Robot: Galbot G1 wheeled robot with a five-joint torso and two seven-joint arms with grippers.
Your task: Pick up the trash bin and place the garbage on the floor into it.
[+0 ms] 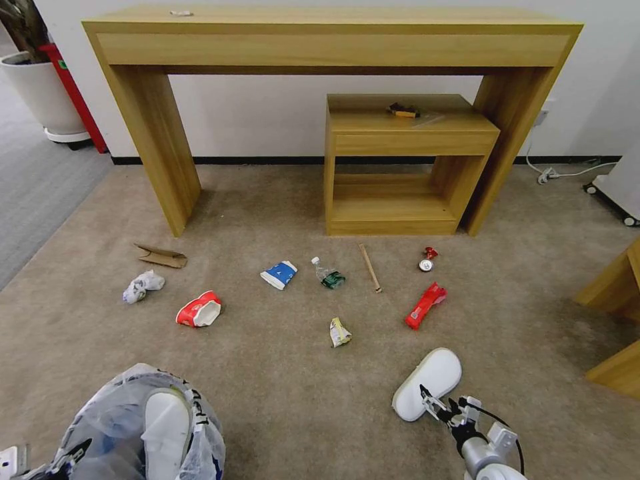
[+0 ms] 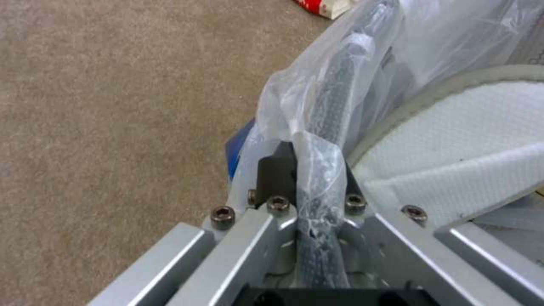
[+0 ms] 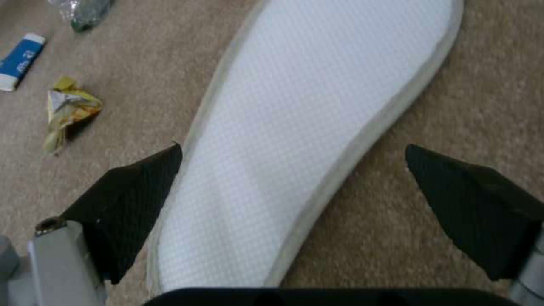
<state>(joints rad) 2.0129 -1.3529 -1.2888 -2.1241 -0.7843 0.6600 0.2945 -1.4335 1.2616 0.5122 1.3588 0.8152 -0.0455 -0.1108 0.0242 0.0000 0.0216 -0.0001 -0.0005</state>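
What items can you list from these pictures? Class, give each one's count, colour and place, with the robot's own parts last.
trash bin: one, bag-lined, near left, holds one white insole
insole: one, white, on the carpet near right
red-white cup: one, left of centre
crumpled paper: one, white, far left
cardboard: one, brown, beyond the paper
blue carton: one, centre
small bottle: one, clear-green, centre
stick: one, wooden
yellow wrapper: one, centre
red can: one
red wrapper: one
wooden tables: two, by the wall
left pincer: shut on the bin's rim
right pincer: open, straddling the floor insole
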